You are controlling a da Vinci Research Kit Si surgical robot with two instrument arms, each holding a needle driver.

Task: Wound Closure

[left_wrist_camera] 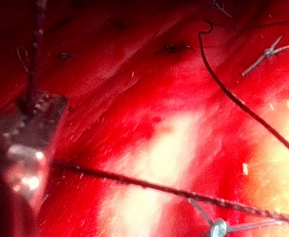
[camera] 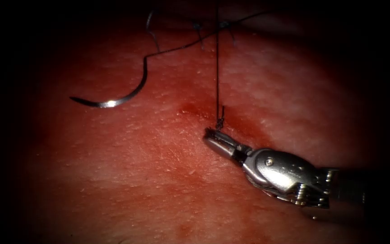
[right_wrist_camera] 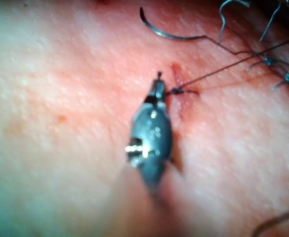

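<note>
From the endoscope, our right tool (camera: 211,133) reaches in from the right, its jaws together at a small knot (camera: 220,123) on the cut (camera: 195,110) in the tissue (camera: 113,180). We cannot tell whether they pinch the thread's short tail. A taut thread (camera: 217,58) rises straight up from the knot, seemingly kept tense to seat it. The curved needle (camera: 113,100) lies free on the tissue left of the cut, held by neither tool.

In the left wrist view, our left tool (left_wrist_camera: 33,106) clamps a strand running upward.

In the right wrist view, the right tool (right_wrist_camera: 156,91) sits just beside the knot (right_wrist_camera: 176,91), with the needle (right_wrist_camera: 166,33) lying well apart.
</note>
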